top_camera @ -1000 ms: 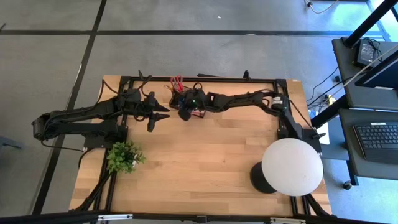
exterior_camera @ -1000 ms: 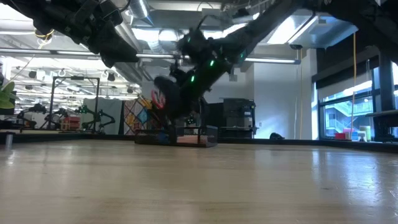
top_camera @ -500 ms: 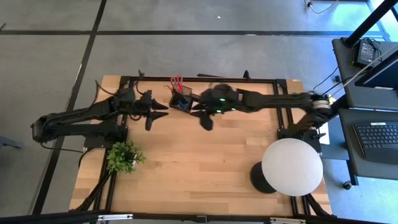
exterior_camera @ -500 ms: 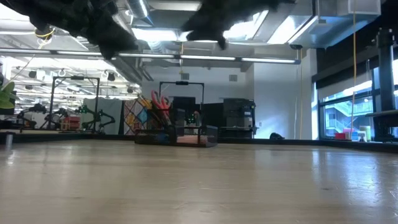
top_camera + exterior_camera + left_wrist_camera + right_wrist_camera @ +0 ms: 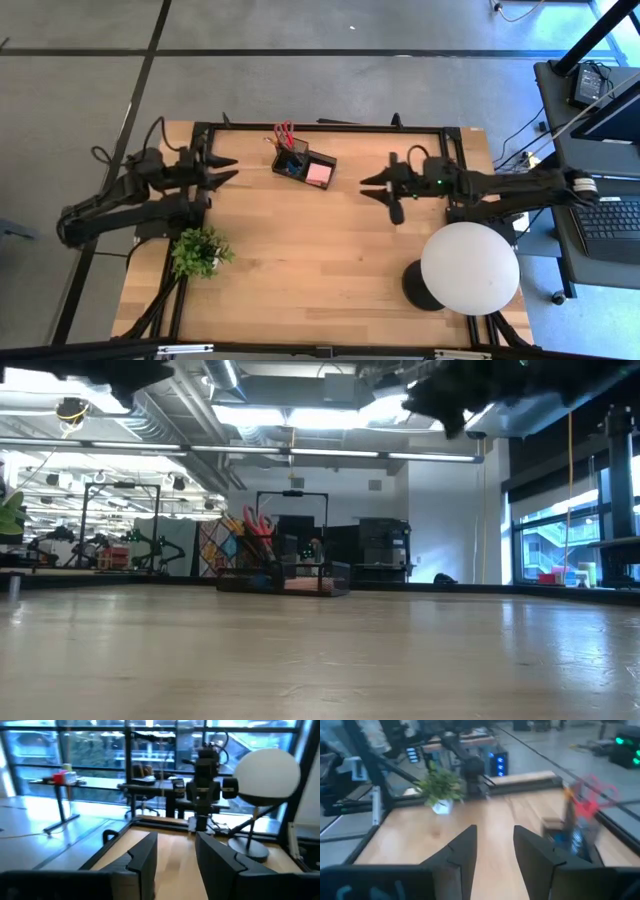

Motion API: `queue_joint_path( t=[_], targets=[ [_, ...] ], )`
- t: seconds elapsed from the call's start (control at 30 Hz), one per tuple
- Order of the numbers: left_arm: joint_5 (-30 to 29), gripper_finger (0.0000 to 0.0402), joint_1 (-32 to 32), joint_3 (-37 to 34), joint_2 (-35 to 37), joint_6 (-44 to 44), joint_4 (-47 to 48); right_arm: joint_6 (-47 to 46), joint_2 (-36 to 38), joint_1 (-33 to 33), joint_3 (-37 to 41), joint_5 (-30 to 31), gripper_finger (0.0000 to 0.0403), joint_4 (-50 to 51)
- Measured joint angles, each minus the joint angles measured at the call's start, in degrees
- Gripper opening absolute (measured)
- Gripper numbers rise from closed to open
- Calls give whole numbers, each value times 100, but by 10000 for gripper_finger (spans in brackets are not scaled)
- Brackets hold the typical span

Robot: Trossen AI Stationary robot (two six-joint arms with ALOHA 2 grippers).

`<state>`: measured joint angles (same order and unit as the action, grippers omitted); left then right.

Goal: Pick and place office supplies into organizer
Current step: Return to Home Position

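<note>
We find the organizer at the back of the table, near its middle. Its taller cup holds the red-handled scissors, handles up, along with something blue too small for us to make out, and its lower tray holds the pink sticky-note pad. The left arm and right arm hang well apart from it on either side, the left jaws and right jaws both partly open with nothing between them.
</note>
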<state>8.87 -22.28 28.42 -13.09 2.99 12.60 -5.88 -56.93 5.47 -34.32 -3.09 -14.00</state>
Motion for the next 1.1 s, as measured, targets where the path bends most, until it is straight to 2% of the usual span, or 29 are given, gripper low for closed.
queue_joint_path(
  t=[0.1, 0.3, 0.53, 0.77, 1.1],
  targets=[
    [-130, 127, 0, -267, 424, 195, 24, -301, 511, 49, 515, 95, 132, -129],
    [-550, 127, 2, -987, 1306, 523, -81, -135, 1266, 49, 1388, 55, 132, -920],
    [-1059, 127, 0, -1367, 1248, 662, -203, -282, 1947, 60, 2354, -1, 132, -1664],
    [-1108, 127, 0, -1745, 1306, 698, -538, -304, 2362, 60, 3360, -4, 132, -3161],
    [-1350, 127, 0, -2423, 1306, 983, -1153, -109, 2487, 60, 3367, -61, 132, -3029]
  ],
)
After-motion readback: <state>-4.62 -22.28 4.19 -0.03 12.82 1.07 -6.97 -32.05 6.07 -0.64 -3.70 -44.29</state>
